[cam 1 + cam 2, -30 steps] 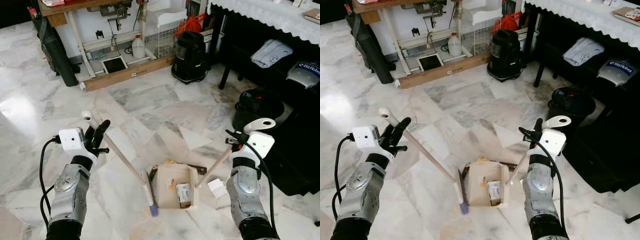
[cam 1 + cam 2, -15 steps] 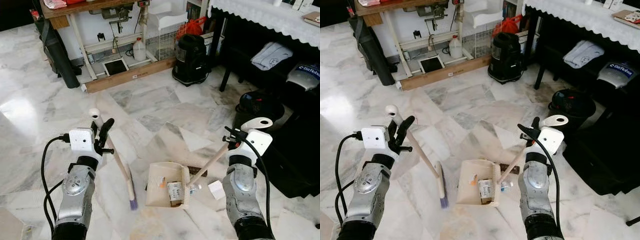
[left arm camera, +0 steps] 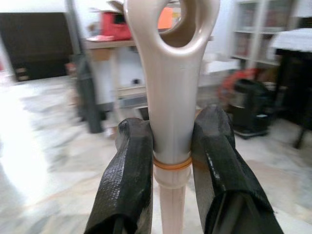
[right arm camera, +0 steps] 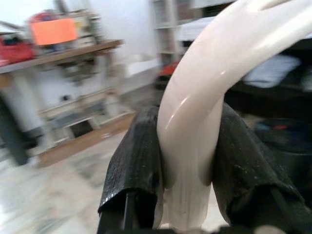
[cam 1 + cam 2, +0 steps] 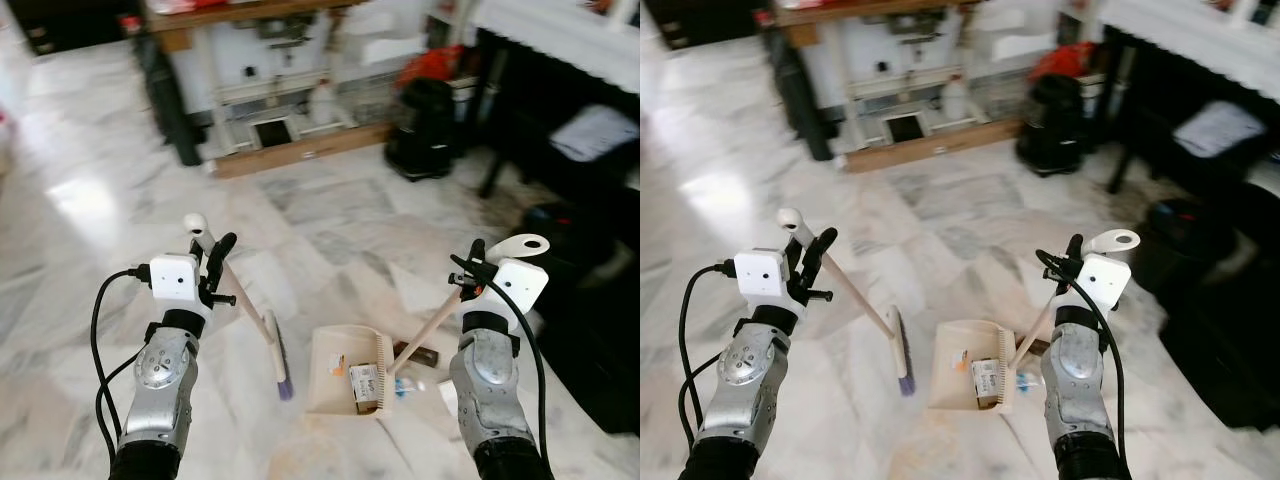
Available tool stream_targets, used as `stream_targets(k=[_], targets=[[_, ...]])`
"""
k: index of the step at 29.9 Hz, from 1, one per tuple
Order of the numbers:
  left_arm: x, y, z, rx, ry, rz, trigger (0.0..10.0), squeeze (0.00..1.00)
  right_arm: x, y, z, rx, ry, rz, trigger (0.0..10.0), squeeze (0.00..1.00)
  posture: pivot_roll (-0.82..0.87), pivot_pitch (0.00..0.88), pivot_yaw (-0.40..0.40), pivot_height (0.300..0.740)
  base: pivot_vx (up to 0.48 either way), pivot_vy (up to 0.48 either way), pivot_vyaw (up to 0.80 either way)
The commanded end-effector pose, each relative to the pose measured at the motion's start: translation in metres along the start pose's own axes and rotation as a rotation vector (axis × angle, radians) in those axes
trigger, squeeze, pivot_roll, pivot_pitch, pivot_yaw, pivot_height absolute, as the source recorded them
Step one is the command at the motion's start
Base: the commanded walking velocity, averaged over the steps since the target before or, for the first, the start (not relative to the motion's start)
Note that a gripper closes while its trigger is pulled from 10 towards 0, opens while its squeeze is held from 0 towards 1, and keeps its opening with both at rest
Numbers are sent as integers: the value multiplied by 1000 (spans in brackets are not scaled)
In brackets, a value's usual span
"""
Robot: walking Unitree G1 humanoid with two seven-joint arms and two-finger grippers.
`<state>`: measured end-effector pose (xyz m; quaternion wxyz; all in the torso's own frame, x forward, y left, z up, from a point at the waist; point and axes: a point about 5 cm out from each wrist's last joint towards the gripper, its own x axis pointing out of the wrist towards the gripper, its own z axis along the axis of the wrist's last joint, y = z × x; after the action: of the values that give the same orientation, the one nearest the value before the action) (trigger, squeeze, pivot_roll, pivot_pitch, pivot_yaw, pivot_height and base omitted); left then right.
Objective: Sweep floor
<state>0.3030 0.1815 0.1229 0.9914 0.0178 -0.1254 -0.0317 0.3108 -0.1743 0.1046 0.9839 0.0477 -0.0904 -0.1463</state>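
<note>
Broom (image 5: 268, 341) and dustpan (image 5: 347, 372): robot's turning away from the sweep spot.

Left gripper (image 5: 213, 268) is clamping the broom handle, head lifted below-right; right gripper (image 5: 468, 272) is gripping the loaded dustpan, now off the floor, probably heading to dump.

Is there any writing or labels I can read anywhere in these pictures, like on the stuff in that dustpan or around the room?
None can be read.
Small packet in the dustpan: it has print on it, but too small and blurred to read.
Orange sheet over the workbench: no legible text.
Bundles under the dark table: blurred, nothing readable.
</note>
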Motion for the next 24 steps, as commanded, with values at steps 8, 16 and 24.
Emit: stream_targets(k=[8,16,24], targets=[[-3,5,3,41,-29,17,10000,0,0,7,9,16,-39,29,10000,0,82,0,26,740,0,0,800],[-4,4,0,41,-19,23,10000,0,4,8,11,13,-41,42,10000,0,79,0,18,740,0,0,800],[-6,3,-1,45,-11,25,10000,0,3,8,10,12,-36,44,10000,0,87,0,6,740,0,0,800]])
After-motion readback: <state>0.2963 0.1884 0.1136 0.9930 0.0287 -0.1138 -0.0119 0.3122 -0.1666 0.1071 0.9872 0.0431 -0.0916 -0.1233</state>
